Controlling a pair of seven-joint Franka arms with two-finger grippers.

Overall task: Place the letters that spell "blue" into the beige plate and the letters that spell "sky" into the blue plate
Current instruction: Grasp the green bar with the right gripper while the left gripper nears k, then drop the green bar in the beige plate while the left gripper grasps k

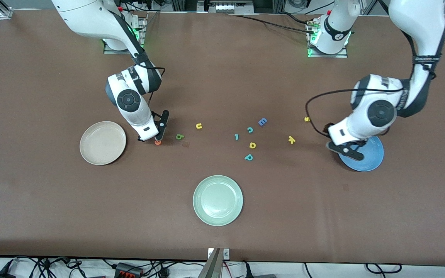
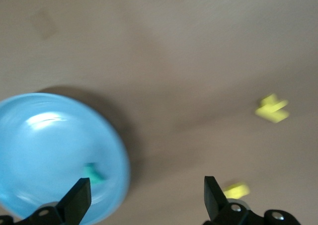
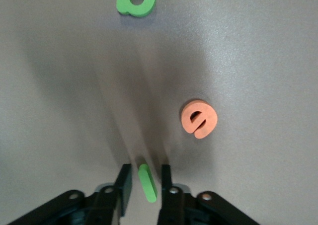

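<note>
Currently the right tool [image 3: 145, 183] is closing around the green "l" [image 3: 147, 183], lying flat on the table [image 1: 222, 77], long axis along the finger gap; orange "e" [image 3: 198, 118] just ahead. Left tool [image 2: 144, 197], spread wide, is hovering at the blue plate [image 2: 44, 150] edge, teal "y" [image 2: 93, 173] inside.

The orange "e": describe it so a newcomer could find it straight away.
Start at the beige plate toward the right arm's end of the table. Beside it, the right gripper is down at the tabletop, and the orange "e" lies just by it. It is the only orange letter; the neighbouring "b" is green.
</note>
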